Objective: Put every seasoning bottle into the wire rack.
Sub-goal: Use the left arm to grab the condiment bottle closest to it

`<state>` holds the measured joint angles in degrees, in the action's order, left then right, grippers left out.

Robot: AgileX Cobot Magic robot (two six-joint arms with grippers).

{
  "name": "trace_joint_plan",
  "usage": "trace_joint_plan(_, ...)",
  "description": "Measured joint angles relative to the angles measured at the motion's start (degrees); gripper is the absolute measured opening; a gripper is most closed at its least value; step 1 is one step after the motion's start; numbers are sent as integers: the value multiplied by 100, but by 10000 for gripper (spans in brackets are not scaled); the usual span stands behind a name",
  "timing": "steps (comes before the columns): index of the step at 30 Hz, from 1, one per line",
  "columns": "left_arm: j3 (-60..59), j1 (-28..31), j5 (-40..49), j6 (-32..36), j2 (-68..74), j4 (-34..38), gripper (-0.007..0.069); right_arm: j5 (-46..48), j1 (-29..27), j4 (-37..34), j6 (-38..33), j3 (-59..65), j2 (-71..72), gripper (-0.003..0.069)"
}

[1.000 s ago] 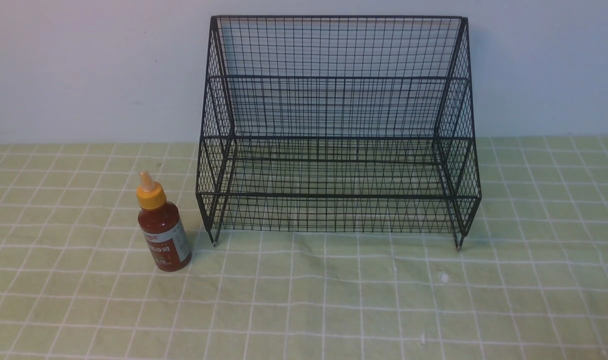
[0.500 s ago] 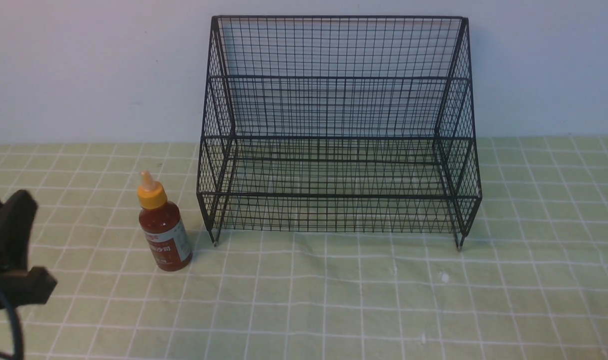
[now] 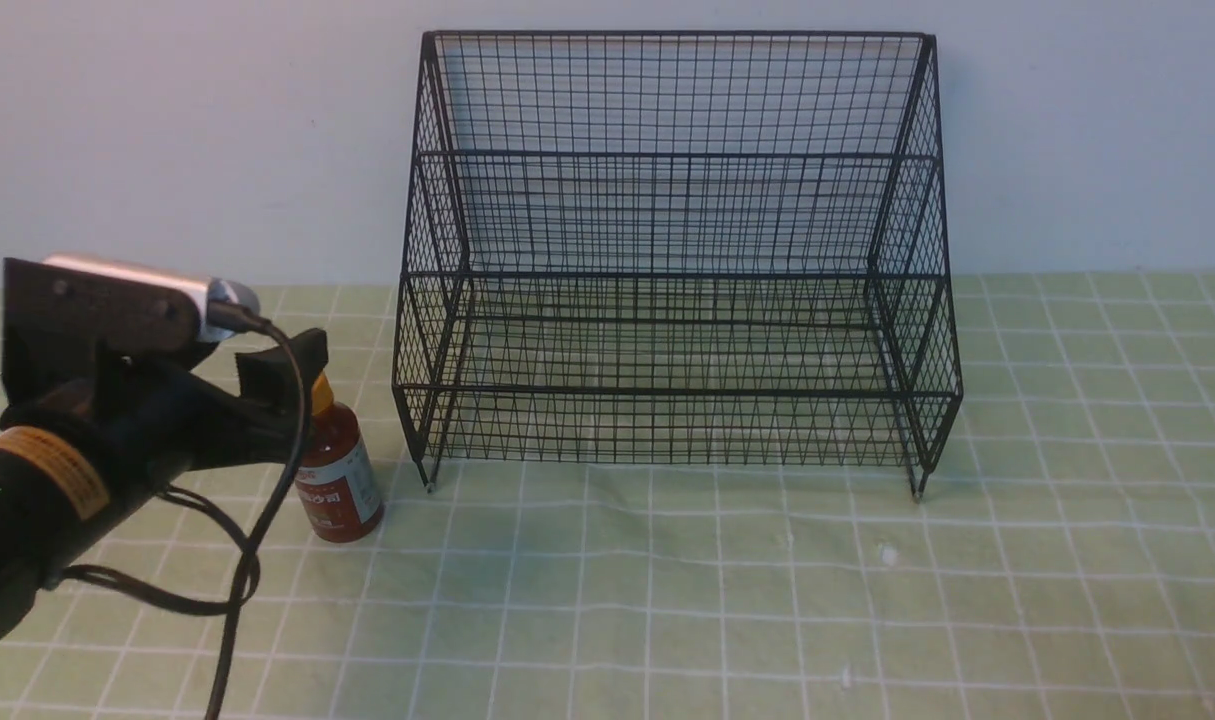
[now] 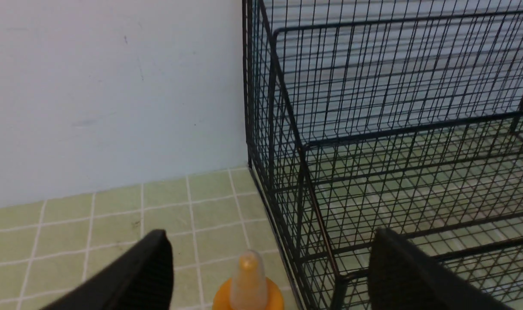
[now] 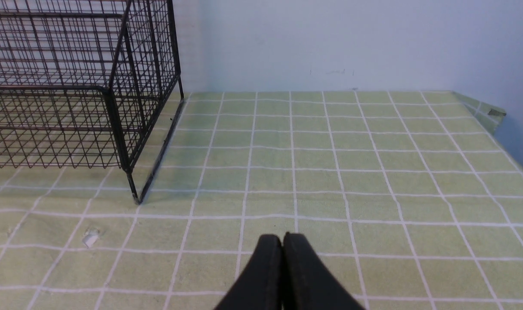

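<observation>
Nearest, the right fingers are pressed flat together, low over the green checked bench, with the right end of the wire rack ahead of them and off to one side; the left arm reaches in from the left edge, black, with a cable looping beneath it; the left fingers are spread wide apart, still short of the seasoning bottle and above its orange cap, and the wrist view shows a gap on both sides of the nozzle; the bottle stands upright on the bench, outside the rack and just beside its left front foot; behind it the rack's two stepped tiers rise to a tall grid back, set close against the pale wall.
</observation>
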<state>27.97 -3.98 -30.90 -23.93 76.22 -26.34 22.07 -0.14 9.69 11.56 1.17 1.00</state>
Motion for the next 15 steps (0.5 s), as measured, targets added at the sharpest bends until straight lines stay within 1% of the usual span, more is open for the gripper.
trace_joint_plan(3, 211, 0, -44, 188, 408, 71, 553, 0, 0, 0, 0, 0, 0, -17)
trace_joint_plan(6, 357, 0, -64, 335, 710, 379, 551, 0, 0, 0, 0, 0, 0, -17)
trace_joint_plan(8, 428, 0, -102, 387, 972, 731, 525, 0, 0, 0, 0, 0, 0, -17)
trace_joint_plan(10, 456, 0, -147, 395, 1139, 816, 486, 0, 0, 0, 0, 0, 0, -17)
trace_joint_plan(11, 465, 0, -147, 403, 1158, 834, 482, 0, 0, 0, 0, 0, 0, -17)
trace_joint_plan(15, 570, 0, -459, 329, 1511, 850, 315, 0, 0, 0, 0, 0, 0, -17)
